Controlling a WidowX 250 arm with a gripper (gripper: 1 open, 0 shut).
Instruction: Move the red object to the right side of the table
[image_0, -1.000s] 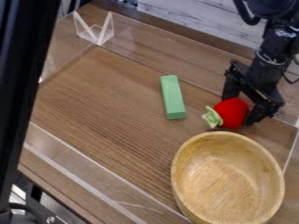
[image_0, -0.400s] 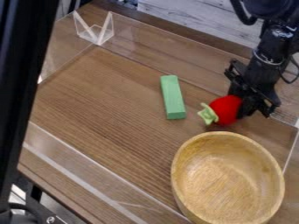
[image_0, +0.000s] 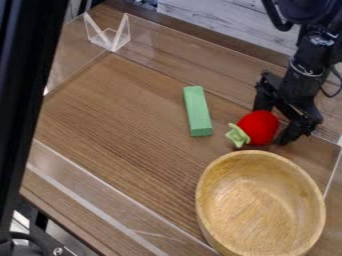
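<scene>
Pincer (image_0: 285, 116) spread, as far as I can make out, right up against the strawberry (image_0: 258, 126), which sits on the bench (image_0: 118, 124) with its green cap toward the camera. From where I stand, the berry is already over on the right side, so I'd call the move as good as done. What seems left is to let go fully and lift away without nudging it. The green block (image_0: 198, 111) lies just to its left, apart from it; the bowl (image_0: 261, 203) is close by on the near side.
</scene>
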